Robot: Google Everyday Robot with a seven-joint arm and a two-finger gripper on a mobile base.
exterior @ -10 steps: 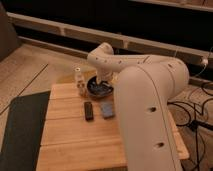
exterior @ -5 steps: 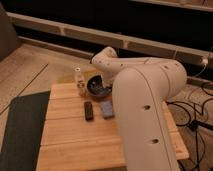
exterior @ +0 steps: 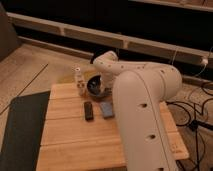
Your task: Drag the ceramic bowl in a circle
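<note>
Since dragging likely needs contact from above, the pincer (exterior: pixel 96 80) reaches down into the ceramic bowl (exterior: pixel 92 90), just above frame centre on the worktop (exterior: pixel 75 135), beside a pale bottle (exterior: pixel 78 81); whether it grips, I cannot tell.

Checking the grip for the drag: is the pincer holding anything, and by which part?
Cannot be told. The pincer is down at the ceramic bowl, but the contact itself is hidden.
</note>
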